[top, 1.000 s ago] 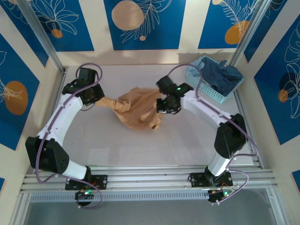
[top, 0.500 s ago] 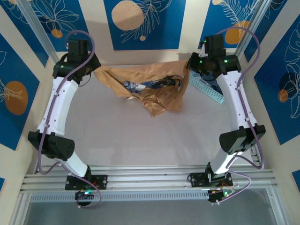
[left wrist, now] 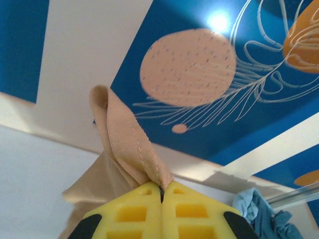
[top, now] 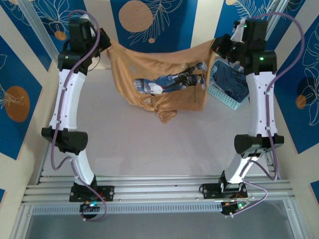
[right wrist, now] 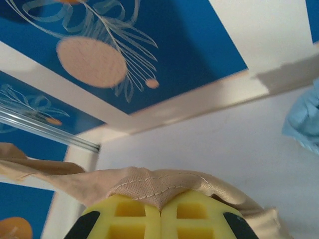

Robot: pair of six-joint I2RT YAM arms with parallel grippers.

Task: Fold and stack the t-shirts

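While pinched by left end effector (top: 105, 44) and right end effector (top: 215, 45), tan-orange t-shirt (top: 149, 64), long axis left-to-right, print (top: 167, 83) up

The tan t-shirt (top: 149, 67) is soft matt cloth with a stitched hem. The yellow fingers (left wrist: 132, 214) look like smooth plastic. The basket (top: 225, 98) is plastic lattice; the table (top: 149, 149) is matt.
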